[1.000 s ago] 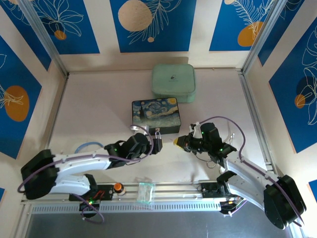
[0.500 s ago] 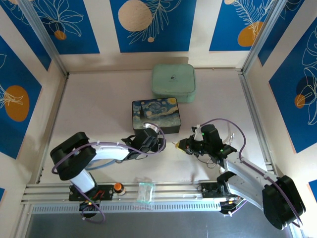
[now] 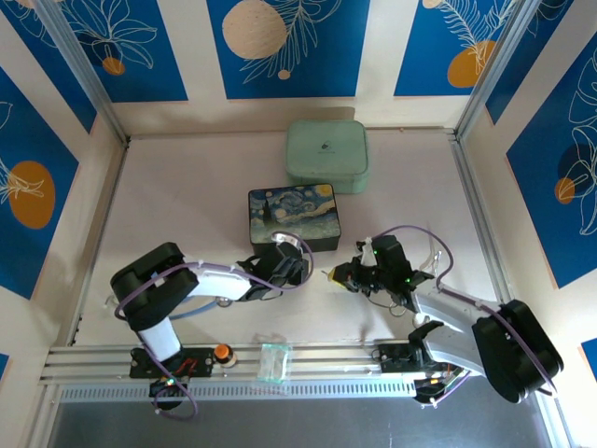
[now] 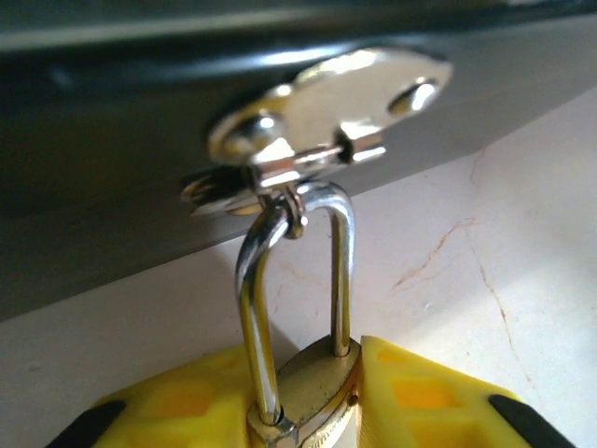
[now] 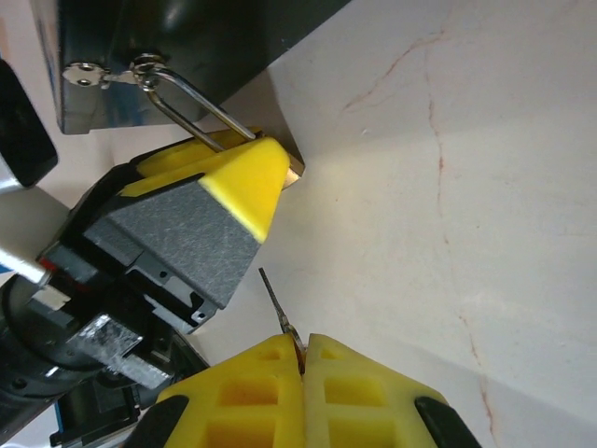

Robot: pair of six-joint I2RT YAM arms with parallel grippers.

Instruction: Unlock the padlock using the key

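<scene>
Brass padlock (image 4: 310,385), clamped by its body in the left pincer (image 3: 287,268), with its steel shackle (image 4: 252,280) threaded through the hasp (image 4: 326,103) on the near side of the painted box (image 3: 294,213). The right pincer (image 5: 303,359) is closed on the key (image 5: 276,306), blade tip forward, near the lock but apart from it. Both items are probably light, rigid and slick; the thin key would likely twist unless pinched flat at its head.
</scene>
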